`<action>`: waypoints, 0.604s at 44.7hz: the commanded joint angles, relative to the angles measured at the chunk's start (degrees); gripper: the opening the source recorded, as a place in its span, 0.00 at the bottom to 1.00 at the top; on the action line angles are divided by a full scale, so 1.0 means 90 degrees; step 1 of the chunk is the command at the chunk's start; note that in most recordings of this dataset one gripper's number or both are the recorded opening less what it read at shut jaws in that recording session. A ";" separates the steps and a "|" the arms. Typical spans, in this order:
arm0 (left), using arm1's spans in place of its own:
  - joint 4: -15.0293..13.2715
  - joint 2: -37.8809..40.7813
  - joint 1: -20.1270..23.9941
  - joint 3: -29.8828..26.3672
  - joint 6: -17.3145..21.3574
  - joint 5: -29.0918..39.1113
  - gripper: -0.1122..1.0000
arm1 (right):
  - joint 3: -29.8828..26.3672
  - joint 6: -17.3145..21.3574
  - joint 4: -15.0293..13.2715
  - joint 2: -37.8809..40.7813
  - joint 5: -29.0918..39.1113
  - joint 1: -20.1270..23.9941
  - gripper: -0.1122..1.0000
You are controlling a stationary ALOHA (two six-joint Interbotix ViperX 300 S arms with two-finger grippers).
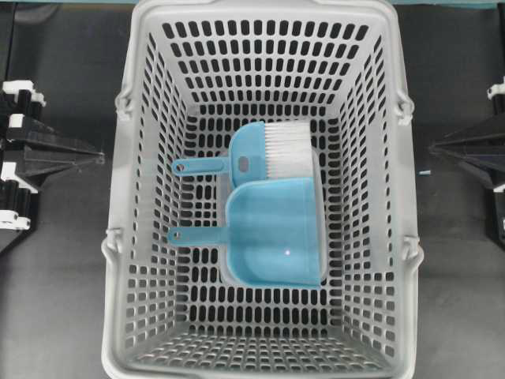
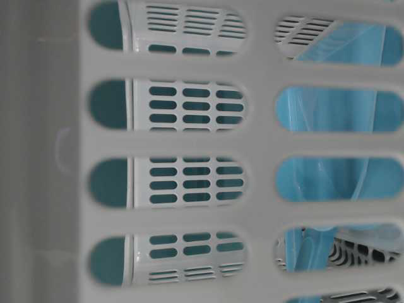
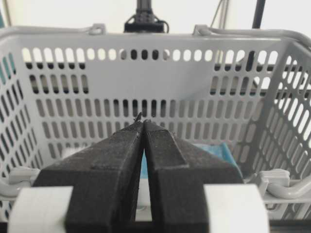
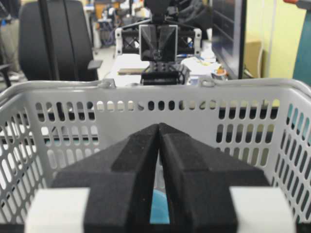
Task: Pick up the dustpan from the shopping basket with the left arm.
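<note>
The left gripper (image 1: 101, 159) sits outside the shopping basket (image 1: 118, 260), off its left wall, jaws pressed together on nothing — a parked pose, apparently, with the reach not begun. On the basket floor, near the middle, lies one dustpan (image 1: 276, 233), handle toward the left wall, which should suit that arm. One brush (image 1: 272, 150) lies just beyond it, handle likewise leftward. The right gripper (image 1: 432, 147) waits off the right wall — also closed and empty. Two arms, one basket.

Dark tabletop (image 1: 63, 300) under a grey shopping basket (image 1: 260, 16), the basket standing directly on it.
</note>
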 commanded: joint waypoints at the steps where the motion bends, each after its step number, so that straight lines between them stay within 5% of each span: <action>1: 0.0254 0.0049 0.0010 -0.0508 -0.0176 0.0410 0.15 | -0.0088 0.0039 0.0020 0.0059 -0.0020 -0.0068 0.10; 15: 0.0254 0.0605 -0.0010 -0.2461 -0.0283 0.3955 0.10 | -0.0400 0.0000 0.0059 -0.0117 0.1387 -0.0078 0.10; 27: 0.0254 0.2207 -0.0176 -0.4658 -0.0254 0.6602 0.10 | -0.0576 -0.0049 0.0059 -0.0342 0.2256 -0.0078 0.10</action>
